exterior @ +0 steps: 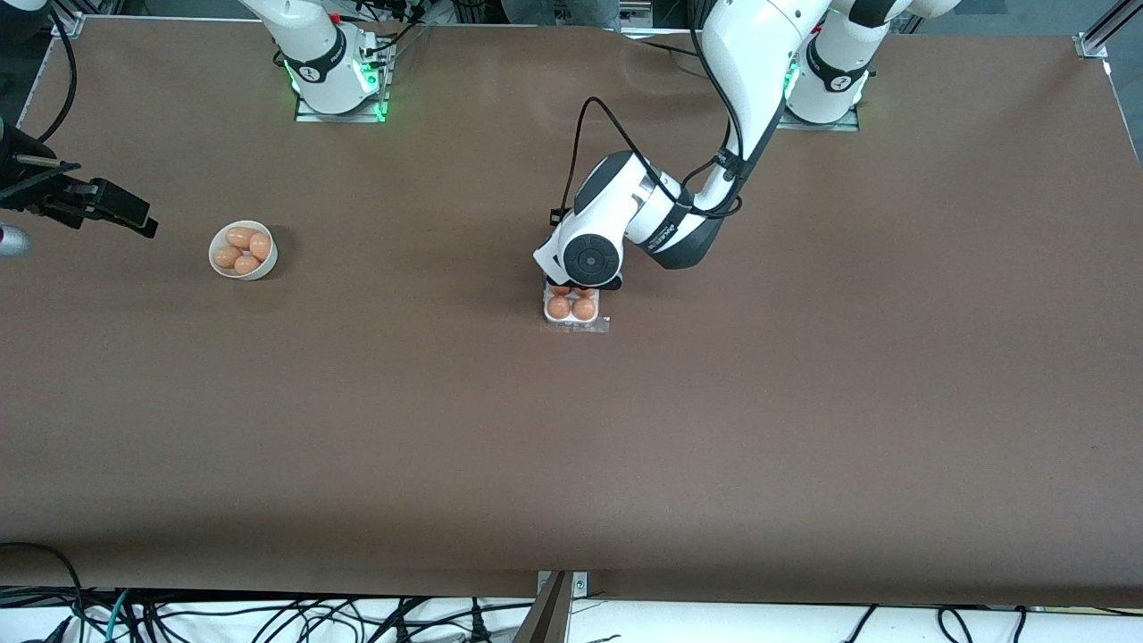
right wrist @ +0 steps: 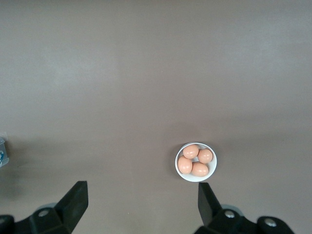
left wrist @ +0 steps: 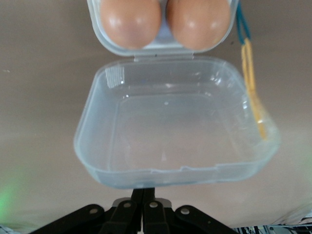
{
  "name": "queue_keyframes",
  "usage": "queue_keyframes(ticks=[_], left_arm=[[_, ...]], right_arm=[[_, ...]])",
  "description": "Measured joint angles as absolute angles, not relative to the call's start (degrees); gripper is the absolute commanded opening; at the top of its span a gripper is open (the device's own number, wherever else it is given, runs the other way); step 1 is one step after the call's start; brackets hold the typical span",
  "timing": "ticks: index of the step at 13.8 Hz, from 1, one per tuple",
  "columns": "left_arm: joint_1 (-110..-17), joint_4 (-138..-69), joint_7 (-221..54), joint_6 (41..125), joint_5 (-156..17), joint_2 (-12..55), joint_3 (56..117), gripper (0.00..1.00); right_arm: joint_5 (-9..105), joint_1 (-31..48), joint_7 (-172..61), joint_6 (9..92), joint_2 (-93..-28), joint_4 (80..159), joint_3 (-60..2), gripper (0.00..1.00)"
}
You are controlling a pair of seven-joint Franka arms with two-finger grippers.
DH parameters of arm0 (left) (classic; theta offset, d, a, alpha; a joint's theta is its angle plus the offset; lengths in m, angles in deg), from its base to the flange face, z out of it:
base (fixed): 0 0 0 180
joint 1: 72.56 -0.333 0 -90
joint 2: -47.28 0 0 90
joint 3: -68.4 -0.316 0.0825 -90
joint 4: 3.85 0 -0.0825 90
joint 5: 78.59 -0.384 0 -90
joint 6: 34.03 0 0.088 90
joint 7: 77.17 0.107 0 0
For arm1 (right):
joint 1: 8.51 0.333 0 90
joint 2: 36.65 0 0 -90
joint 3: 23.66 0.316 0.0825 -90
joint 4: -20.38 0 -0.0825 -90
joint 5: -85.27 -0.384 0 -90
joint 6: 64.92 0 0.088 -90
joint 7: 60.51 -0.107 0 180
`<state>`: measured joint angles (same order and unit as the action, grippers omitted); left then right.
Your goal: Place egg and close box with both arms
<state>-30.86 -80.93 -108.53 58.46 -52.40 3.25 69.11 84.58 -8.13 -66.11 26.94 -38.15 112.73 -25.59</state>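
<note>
The box (exterior: 571,310) sits mid-table with orange-brown eggs (exterior: 559,308) in its cups. Its clear lid (left wrist: 175,122) stands open, hinged beside two eggs (left wrist: 130,22). My left gripper (exterior: 580,284) is over the box's part farther from the front camera. In the left wrist view the gripper (left wrist: 144,192) is shut, fingers pressed together, with their tips against and under the lid's free edge. I cannot tell whether they pinch it. My right gripper (exterior: 125,214) hangs open and empty (right wrist: 141,190) in the air at the right arm's end of the table.
A round white bowl (exterior: 243,250) with several more eggs stands toward the right arm's end, also seen in the right wrist view (right wrist: 196,162). A blue and yellow band (left wrist: 251,73) lies along the lid's side. The brown table (exterior: 804,402) spreads wide around the box.
</note>
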Motion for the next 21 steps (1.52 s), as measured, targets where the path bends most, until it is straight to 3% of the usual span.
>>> queue_keyframes(ticks=[17, 18, 19, 21], left_arm=[[-31.1, -76.11, -109.61, 64.93, -52.4, 2.6, 64.46, 0.08], [-31.14, -75.84, -109.63, 65.68, -52.4, 2.6, 64.2, 0.1], [-31.29, -75.65, -109.65, 66.14, -52.4, 2.59, 63.87, 0.21], [-31.84, -74.9, -109.67, 66.04, -52.4, 2.63, 62.27, 0.57]], right_arm=[[84.66, -8.2, -66.11, 26.94, -38.21, 112.73, -25.59, 1.0], [84.66, -8.2, -66.11, 26.94, -38.21, 112.73, -25.59, 1.0], [84.66, -8.21, -66.11, 26.94, -38.22, 112.73, -25.59, 1.0], [84.66, -8.21, -66.11, 26.94, -38.22, 112.73, -25.59, 1.0]])
